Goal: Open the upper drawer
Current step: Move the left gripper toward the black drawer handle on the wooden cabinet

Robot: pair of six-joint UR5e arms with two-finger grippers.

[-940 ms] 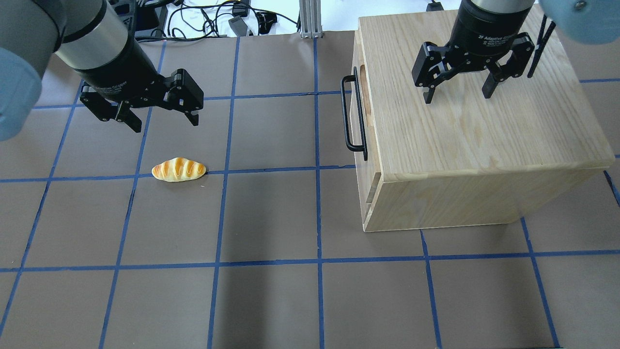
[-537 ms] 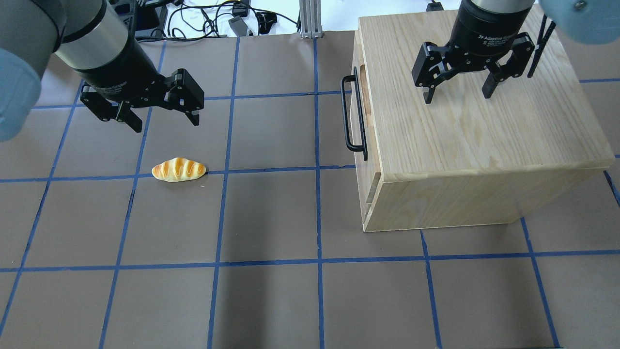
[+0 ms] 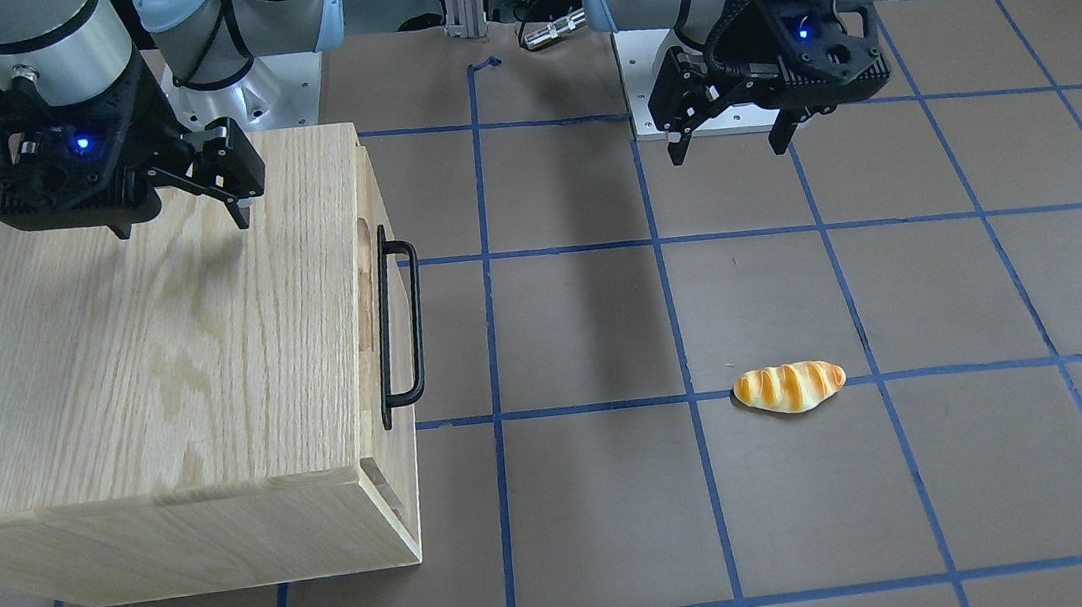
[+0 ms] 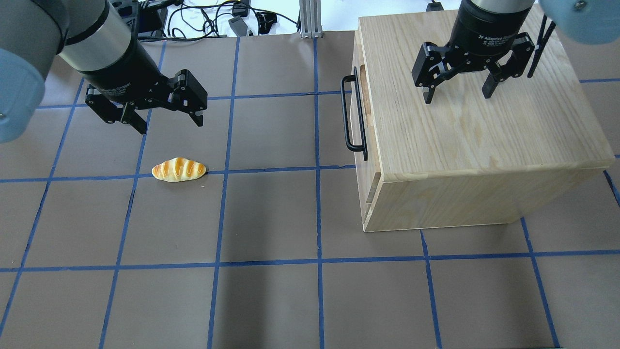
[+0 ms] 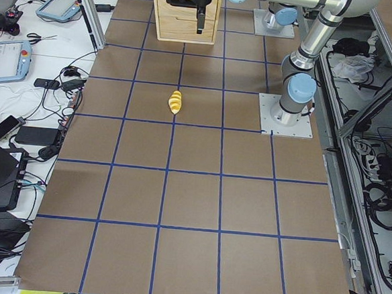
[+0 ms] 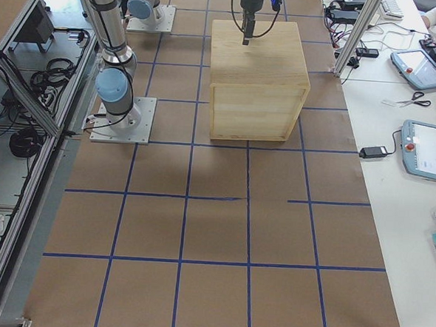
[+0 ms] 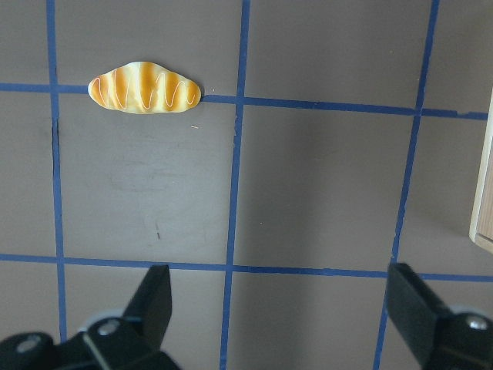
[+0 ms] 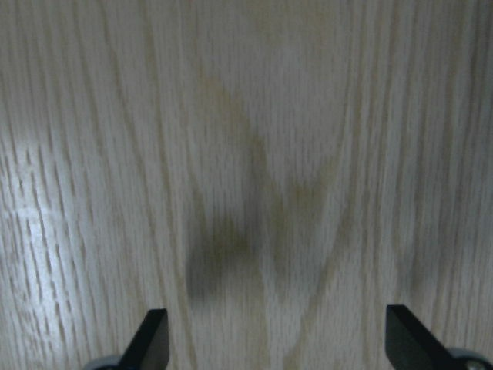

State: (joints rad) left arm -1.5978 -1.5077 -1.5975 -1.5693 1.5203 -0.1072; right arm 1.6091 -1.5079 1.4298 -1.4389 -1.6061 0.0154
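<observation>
Brown table (image 4: 271,213) bears a cabinet (image 4: 484,135) at its far-right corner, drawer (image 4: 372,169) fully shut, handle (image 4: 347,114) untouched; left gripper (image 4: 169,125) and right gripper (image 4: 457,97) hang spread wide, empty.

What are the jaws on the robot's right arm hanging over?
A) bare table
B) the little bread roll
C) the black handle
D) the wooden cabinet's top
D: the right arm's jaws stand open above the wooden cabinet's top; the bread roll lies well off to the side.

Brown table (image 4: 271,300) carries wooden cabinet (image 4: 474,126) and bread roll (image 4: 178,169).
</observation>
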